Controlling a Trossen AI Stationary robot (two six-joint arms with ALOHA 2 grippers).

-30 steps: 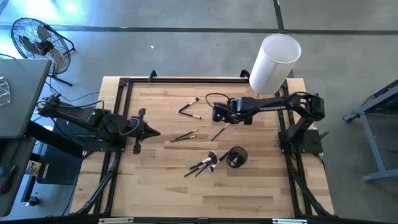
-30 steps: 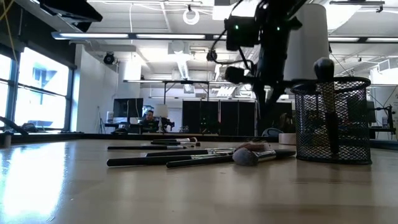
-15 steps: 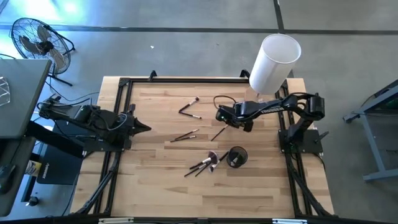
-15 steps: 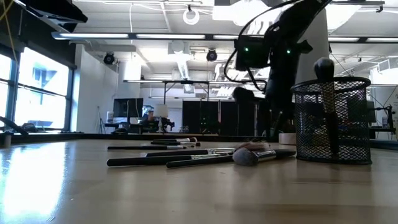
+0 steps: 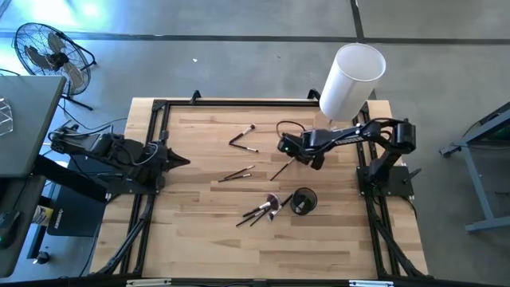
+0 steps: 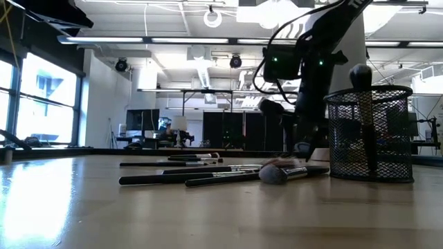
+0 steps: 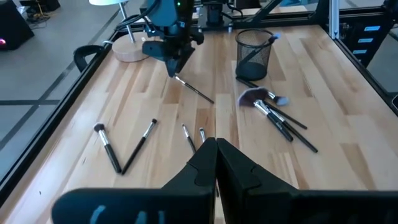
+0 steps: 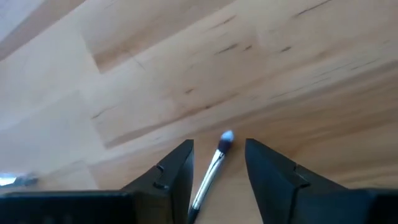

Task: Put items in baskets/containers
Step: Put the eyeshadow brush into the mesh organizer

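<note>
Pale wood planks make up the counter (image 5: 199, 239), with a black frame running round its edge and a grey concrete floor beyond. My right hand (image 5: 284, 147) is down low over the far-right part of the counter, fingers spread apart, and a single thin makeup brush (image 8: 214, 163) lies right in the gap between them, pale tip pointing away from my wrist. I'm not pinching it; from what I can see the fingers sit either side of the handle without closing on it. From above, that same brush (image 5: 279, 169) runs diagonally from under the hand toward the middle of the counter.

My left hand (image 5: 182, 162) is parked at the left edge of the counter, fingers pressed tight together, holding nothing.

The black mesh cup (image 5: 304, 201) stands near the right side, on the near side of my right hand, and it's already got a dark-tipped brush (image 6: 360, 74) sticking out the top. Just beside the cup on its left is a little heap of brushes (image 5: 260, 210), one with a fluffy pinkish head. A pair of brushes (image 5: 236, 174) lies mid-counter, and two more form a V (image 5: 242, 139) toward the far side. A tall white cylinder (image 5: 351, 80) stands at the far right corner.
</note>
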